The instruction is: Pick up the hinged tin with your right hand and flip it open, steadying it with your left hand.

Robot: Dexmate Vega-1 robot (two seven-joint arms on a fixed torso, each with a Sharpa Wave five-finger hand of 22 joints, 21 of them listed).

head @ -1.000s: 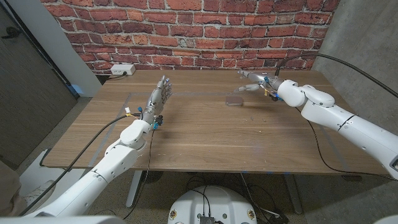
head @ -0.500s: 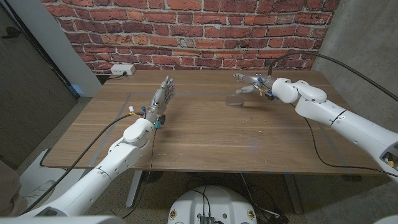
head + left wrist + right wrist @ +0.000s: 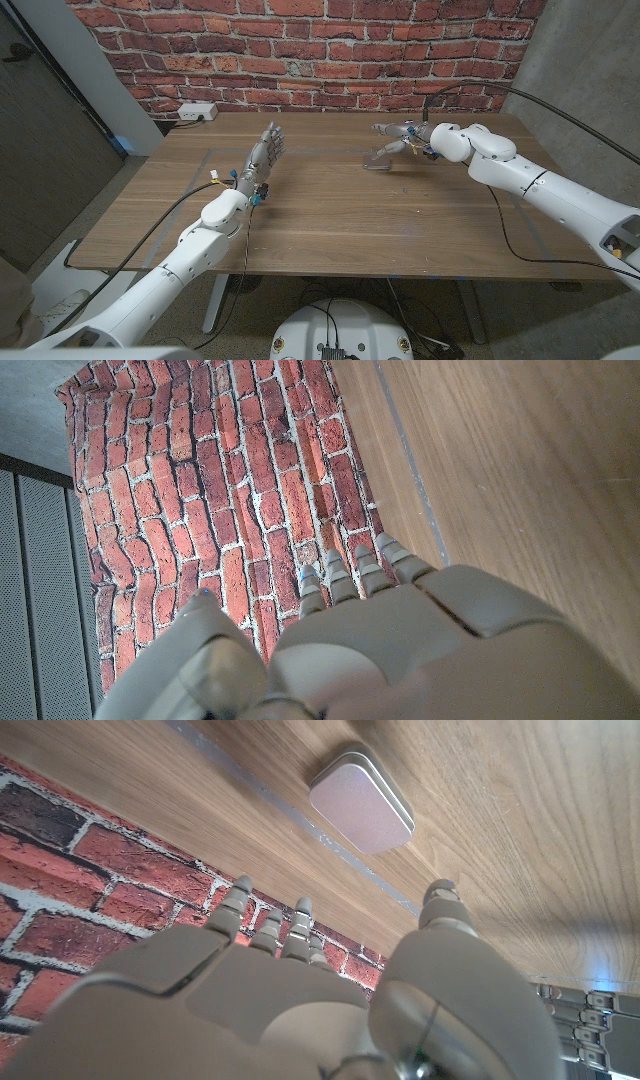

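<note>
- The counter (image 3: pixel 330 225) has a wide bare stretch of wood along its near edge, between the two arms.
- The left hand (image 3: pixel 263 157) stands upright over the left half, fingers straight and close together, holding nothing, well apart from the tin.
- The hinged tin (image 3: pixel 377 162) lies closed and flat right of centre, toward the far side, with bare wood all round it; in the right wrist view it (image 3: pixel 362 802) sits beside a pale line in the wood.
- The right hand (image 3: pixel 398 137) hovers just beside the tin's far right, fingers spread and holding nothing.
- A white power strip (image 3: pixel 197 112) lies at the far left edge, under the brick wall (image 3: pixel 300 45).
</note>
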